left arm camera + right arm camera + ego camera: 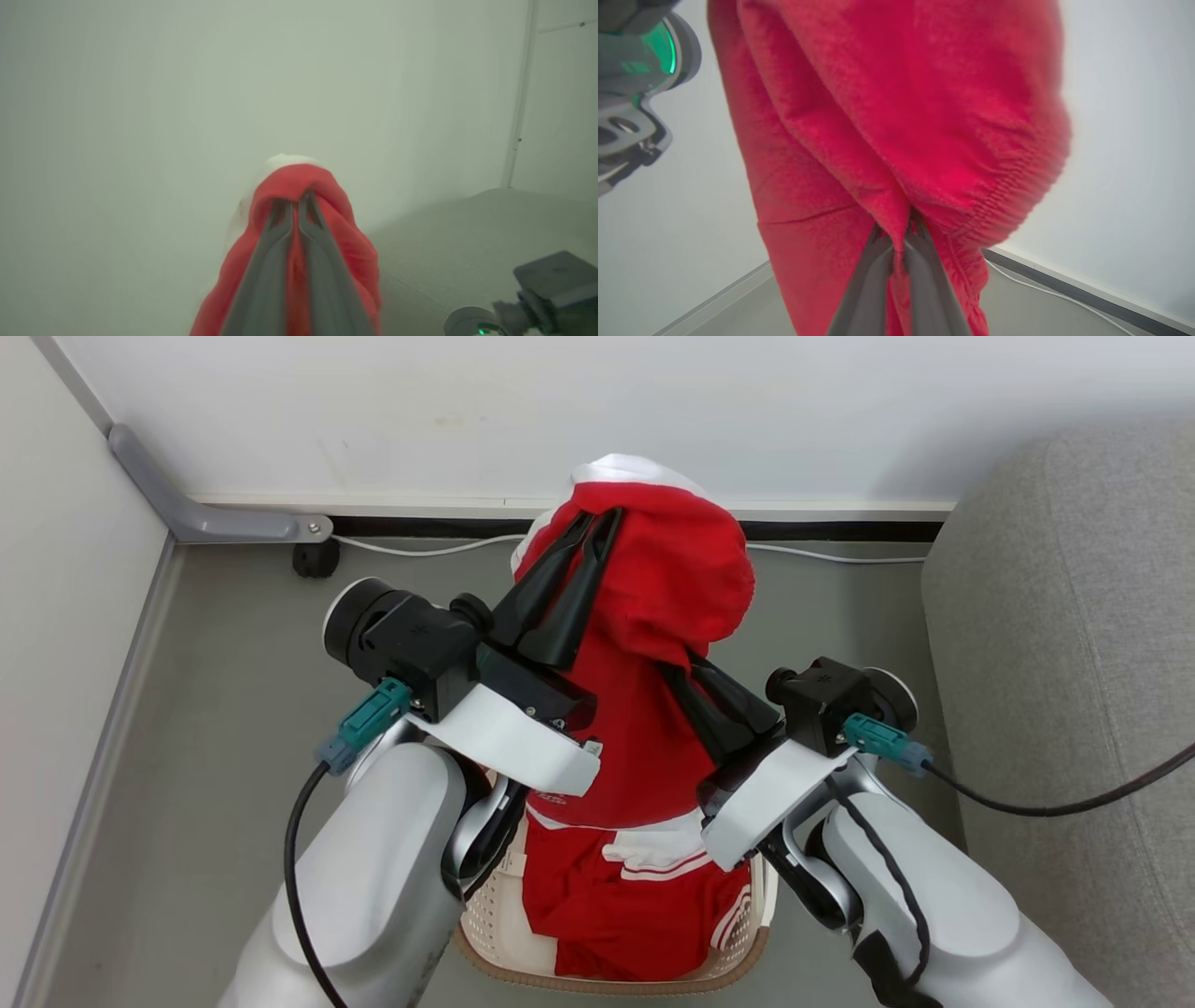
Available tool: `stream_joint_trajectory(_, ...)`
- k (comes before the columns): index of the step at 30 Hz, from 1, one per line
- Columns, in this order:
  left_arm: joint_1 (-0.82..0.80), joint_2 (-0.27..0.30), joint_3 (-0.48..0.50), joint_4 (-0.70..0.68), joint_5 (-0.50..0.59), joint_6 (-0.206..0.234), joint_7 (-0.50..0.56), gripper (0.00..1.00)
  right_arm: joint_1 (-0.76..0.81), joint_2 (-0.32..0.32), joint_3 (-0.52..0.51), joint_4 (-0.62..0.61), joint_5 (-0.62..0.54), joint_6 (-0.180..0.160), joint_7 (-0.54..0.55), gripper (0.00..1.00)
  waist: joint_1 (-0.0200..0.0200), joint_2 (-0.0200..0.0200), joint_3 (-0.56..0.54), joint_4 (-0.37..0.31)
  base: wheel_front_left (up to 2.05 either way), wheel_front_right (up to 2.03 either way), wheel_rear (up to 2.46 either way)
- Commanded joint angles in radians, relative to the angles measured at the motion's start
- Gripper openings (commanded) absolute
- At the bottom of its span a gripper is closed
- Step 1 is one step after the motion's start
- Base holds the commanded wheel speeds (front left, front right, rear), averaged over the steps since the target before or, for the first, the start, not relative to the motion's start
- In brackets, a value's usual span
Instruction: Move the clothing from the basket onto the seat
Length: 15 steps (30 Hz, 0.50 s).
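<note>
Grey floor runs under everything as far as a white wall at the back. Nearest the robot, between its two pale forearms, the basket sits on the floor, cream and perforated with a brown rim. Part of the clothing lies inside it: red fabric with white panels and striped trim.

Above the basket a lifted garment rises as a red column. Whether its lower end is clear of the pile cannot be told. The right jaws are shut on it partway up, the dark right fingers going into the cloth from the robot's right. The right wrist view shows them pressed together with a pinched fold of the lifted garment between their tips.

Higher and farther out, the left jaws are closed on the garment's top. The left fingers lie side by side, with red cloth draped over their tips and a white panel behind. In the left wrist view a strip of red shows between them.

To the robot's right, apart from the basket, stands the seat, a grey upholstered sofa. A black cable from the right wrist crosses in front of it.

Farthest back, a grey bracket, a black caster and a white cord lie along the foot of the wall.
</note>
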Motion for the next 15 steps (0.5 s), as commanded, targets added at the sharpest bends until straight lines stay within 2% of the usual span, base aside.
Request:
stream_joint_trajectory(1,-0.042,0.019,0.034,-0.016,-0.008,0.002,-0.007,1.00,-0.001,0.019,-0.005,-0.031,0.000,0.004,-0.006,0.00,0.0000,0.0000,-0.001,-0.005,0.00,0.00,0.00)
stream_joint_trajectory(8,-0.025,0.043,0.029,0.035,-0.020,-0.014,-0.016,1.00,0.029,0.003,-0.073,-0.085,-0.015,0.004,-0.006,0.00,0.0000,0.0000,-0.002,-0.028,0.00,0.00,0.00)
stream_joint_trajectory(15,-0.002,0.065,0.008,0.084,-0.035,-0.031,-0.023,1.00,0.061,-0.025,-0.188,-0.147,-0.033,0.004,-0.006,0.00,0.0000,0.0000,-0.005,-0.072,0.00,0.00,0.00)
